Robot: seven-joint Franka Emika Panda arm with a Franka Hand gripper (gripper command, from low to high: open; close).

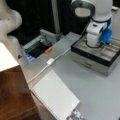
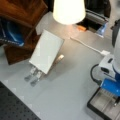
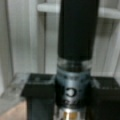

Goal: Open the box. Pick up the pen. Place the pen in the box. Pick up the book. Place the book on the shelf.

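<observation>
Gripper fingers are clamping the pen between them in the wrist view, the dark pads pressing its silvery banded section while the black barrel is sticking out beyond them over the pale dividers of the box. As a judgement, the pen is looking light, stiff and smooth enough to slip or swivel, so a hold across the middle of the barrel, as here, seems the sound place. In both front views the arm is reaching down into the open box, whose compartmented inside is showing above the silvery sides at a front view's right; the gripper itself is hidden there behind the wrist. Farther out, the book is lying flat and untouched on the grey bench, well apart from the box, and it seems broad, thin and somewhat floppy, best taken by an edge. Beside the book, the brown shelf is standing at a front view's left.
</observation>
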